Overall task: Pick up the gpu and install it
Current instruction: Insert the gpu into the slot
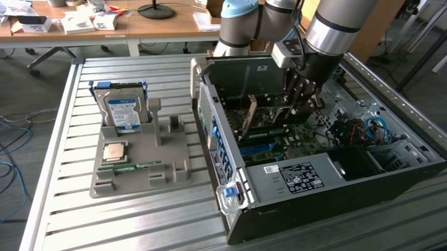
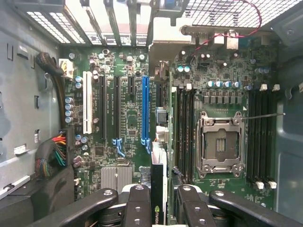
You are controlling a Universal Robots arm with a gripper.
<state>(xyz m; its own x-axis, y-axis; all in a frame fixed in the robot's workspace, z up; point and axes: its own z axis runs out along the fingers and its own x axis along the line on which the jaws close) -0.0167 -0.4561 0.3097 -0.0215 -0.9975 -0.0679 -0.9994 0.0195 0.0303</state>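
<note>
The thin, dark-edged gpu card is gripped edge-on in the clenched hand, just beside the long blue motherboard slot. Were it tilted, its edge could be jammed against that slot or twisted within the grip.

Ribbed metal table, matt plastic tray, black-shrouded gpu

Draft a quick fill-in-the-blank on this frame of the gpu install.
1. The tool is shut on the ___.
2. On the grey holder beside the case, the hard drive stands ___.
3. Among the black expansion slots on the motherboard, one is white and one is ___.
Missing words: gpu; upright; blue.
</note>
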